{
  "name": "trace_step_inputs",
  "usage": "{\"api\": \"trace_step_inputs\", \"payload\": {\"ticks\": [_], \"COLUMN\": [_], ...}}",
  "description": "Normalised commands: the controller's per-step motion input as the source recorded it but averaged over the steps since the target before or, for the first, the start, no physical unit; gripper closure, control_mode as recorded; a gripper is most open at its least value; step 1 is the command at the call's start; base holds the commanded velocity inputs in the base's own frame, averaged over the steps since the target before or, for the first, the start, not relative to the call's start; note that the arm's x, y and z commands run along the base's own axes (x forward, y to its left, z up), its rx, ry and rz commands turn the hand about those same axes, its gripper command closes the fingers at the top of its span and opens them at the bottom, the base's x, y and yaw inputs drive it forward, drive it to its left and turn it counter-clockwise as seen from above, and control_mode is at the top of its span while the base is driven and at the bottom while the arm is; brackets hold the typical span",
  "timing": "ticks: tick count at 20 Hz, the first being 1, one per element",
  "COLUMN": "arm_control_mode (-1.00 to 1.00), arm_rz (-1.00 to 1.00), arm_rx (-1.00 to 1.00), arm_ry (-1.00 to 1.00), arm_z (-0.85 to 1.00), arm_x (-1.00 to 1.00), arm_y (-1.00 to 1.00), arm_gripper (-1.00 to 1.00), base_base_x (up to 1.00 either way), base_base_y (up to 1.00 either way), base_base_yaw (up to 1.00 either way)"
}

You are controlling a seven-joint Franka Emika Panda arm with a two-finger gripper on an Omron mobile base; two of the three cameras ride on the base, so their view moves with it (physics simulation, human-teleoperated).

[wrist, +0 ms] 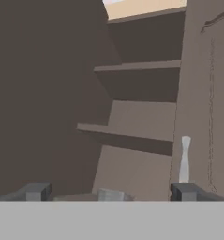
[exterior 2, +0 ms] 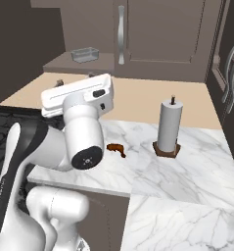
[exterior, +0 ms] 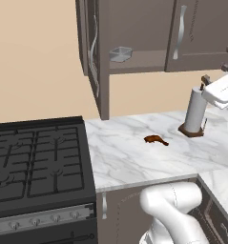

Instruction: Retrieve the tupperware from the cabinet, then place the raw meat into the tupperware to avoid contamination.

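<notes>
Tupperware (exterior: pixel 120 54) sits on the open cabinet (exterior: pixel 134 28) bottom shelf, far left. My gripper (wrist: pixel 111 192) faces that opening, jaws wide for the reach. Raw meat (exterior: pixel 155 139) waits on the counter (exterior: pixel 134 157), left of the towel roll (exterior: pixel 195 112).

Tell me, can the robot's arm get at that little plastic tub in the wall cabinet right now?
Probably yes: the cabinet door stands open, the tupperware sits alone at the shelf's front edge, and the open end effector already faces inside.

Tupperware (wrist: pixel 111 194) cut by grey band in hand view; pincer in plain sight above arm in right base view.
</notes>
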Motion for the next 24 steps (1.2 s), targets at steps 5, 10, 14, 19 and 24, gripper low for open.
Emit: {"api": "trace_step_inputs", "payload": {"ticks": [5, 10, 14, 19, 24], "arm_control_mode": [-1.00, -1.00, -1.00, -1.00, -1.00], "arm_rz": [-0.03, -0.02, -0.02, -0.01, -0.03], "arm_rx": [0.12, 0.14, 0.13, 0.12, 0.03], "arm_ry": [-0.03, -0.04, -0.03, 0.00, 0.00], "arm_z": [0.17, 0.23, 0.26, 0.17, 0.04], "arm_x": [0.57, 0.54, 0.54, 0.49, 0.33], "arm_y": [0.00, -0.02, -0.06, -0.25, -0.41], "arm_gripper": [-1.00, -1.00, -1.00, -1.00, -1.00], "base_base_x": [0.00, 0.00, 0.00, 0.00, 0.00], "base_base_y": [0.00, 0.00, 0.00, 0.00, 0.00], "base_base_yaw": [0.00, 0.00, 0.00, 0.00, 0.00]}}
